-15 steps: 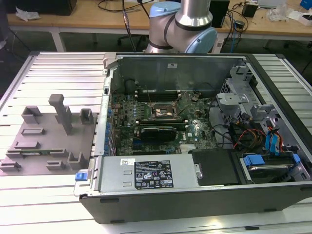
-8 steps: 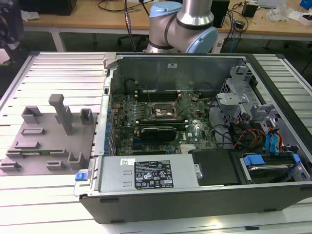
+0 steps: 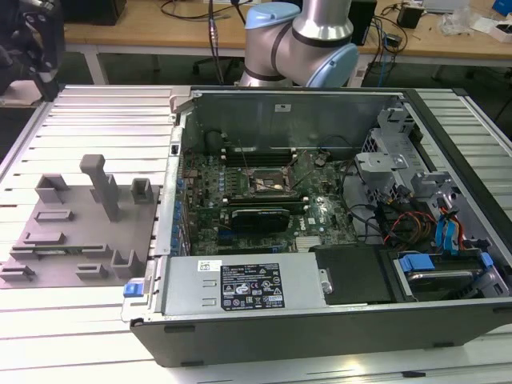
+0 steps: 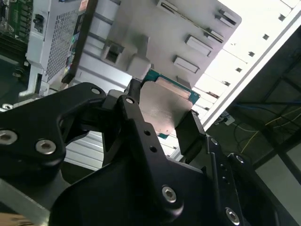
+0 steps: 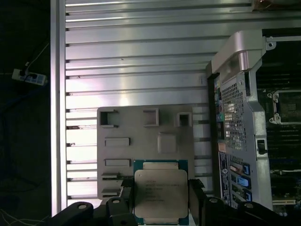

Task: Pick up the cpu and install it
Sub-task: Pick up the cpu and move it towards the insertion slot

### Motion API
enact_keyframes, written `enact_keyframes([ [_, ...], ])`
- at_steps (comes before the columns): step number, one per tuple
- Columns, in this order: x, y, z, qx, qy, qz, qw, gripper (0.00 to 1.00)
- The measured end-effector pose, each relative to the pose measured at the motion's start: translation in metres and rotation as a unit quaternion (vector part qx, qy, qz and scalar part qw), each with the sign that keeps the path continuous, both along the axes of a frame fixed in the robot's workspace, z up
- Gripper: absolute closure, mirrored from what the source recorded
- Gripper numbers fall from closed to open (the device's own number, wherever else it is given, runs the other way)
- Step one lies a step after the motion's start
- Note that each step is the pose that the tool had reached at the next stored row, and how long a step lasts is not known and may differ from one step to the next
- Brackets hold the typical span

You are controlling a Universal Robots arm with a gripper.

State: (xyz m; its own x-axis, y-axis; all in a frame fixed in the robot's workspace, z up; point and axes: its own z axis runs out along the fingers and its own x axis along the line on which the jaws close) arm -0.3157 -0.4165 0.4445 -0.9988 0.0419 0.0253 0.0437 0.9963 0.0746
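Note:
The cpu (image 5: pixel 161 195) is a flat square chip with a silvery top and a green rim. My gripper (image 5: pixel 161 207) is shut on it, with one black finger (image 5: pixel 126 200) on each of two opposite edges. In the second wrist view the cpu (image 4: pixel 164 108) hangs between the fingers (image 4: pixel 190 127), held in the air above the grey tray (image 4: pixel 141 37). The grey tray (image 5: pixel 141 141) lies on the ribbed aluminium table, beside the open computer case. The motherboard socket (image 3: pixel 268 182) sits open in the middle of the board, with its metal frame (image 5: pixel 284 108) visible inside the case.
The open case (image 3: pixel 320 216) holds a power supply (image 3: pixel 248 284), drive cages (image 3: pixel 400 160) and loose cables (image 3: pixel 400 224). The grey tray (image 3: pixel 72 240) has upright posts (image 3: pixel 100 184). The arm's base (image 3: pixel 300 40) stands behind the case. Black gear (image 3: pixel 32 44) hangs at the exterior view's upper left.

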Motion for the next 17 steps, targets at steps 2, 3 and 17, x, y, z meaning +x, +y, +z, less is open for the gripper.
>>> enact_keyframes([
  [2, 0.0102, -0.0005, 0.0001, 0.0000, 0.0004, 0.000, 1.0000, 0.45],
  [3, 0.0132, -0.0006, 0.0001, -0.0001, 0.0006, 0.000, 1.0000, 0.45],
  [17, 0.0588, -0.0012, 0.0000, 0.0000, 0.0023, 0.000, 1.0000, 0.45],
])
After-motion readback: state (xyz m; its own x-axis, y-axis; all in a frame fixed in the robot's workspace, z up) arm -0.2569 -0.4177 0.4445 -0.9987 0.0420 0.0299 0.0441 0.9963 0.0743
